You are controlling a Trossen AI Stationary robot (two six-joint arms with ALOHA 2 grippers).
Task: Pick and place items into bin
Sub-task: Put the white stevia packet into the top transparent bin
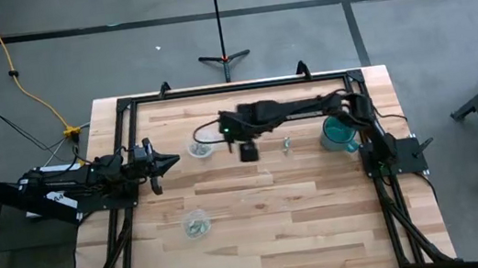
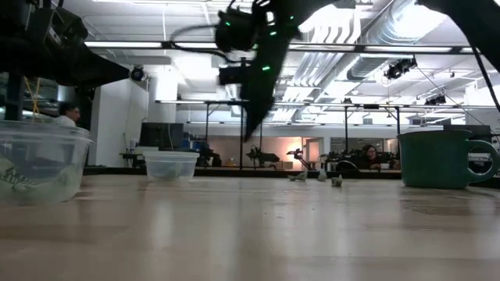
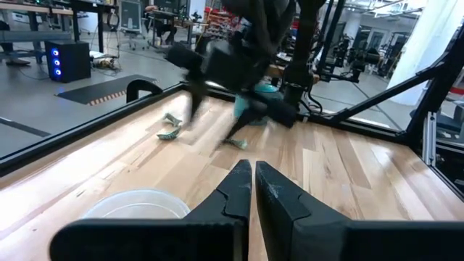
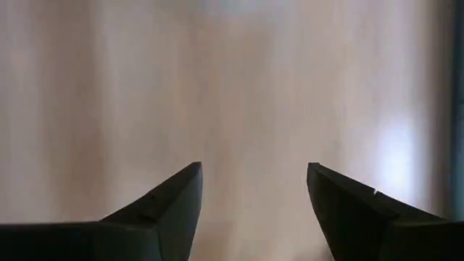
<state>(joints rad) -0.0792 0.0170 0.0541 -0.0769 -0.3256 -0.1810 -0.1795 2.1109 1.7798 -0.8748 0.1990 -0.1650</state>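
Tiny pale green-grey items lie loose on the wood [image 1: 287, 144], [image 2: 336, 181], [image 3: 170, 130]; more sit in the near clear cup [image 1: 197, 223], [image 2: 35, 164]. A second clear cup [image 1: 199, 146], [image 2: 172, 165], [image 3: 138, 206] stands near the table's left side. My right gripper [image 1: 248, 151], [image 4: 254, 174] hangs open above bare wood between that cup and the loose items, fingers pointing down, holding nothing. My left gripper [image 1: 167, 162], [image 3: 252, 181] waits shut at the left edge, just left of the second cup.
A teal mug [image 1: 339, 133], [image 2: 437, 158] stands near the right arm's base on the table's right side. A black frame rail [image 1: 233, 87] runs along the far edge. Bare wood lies across the near half of the table [image 1: 307, 227].
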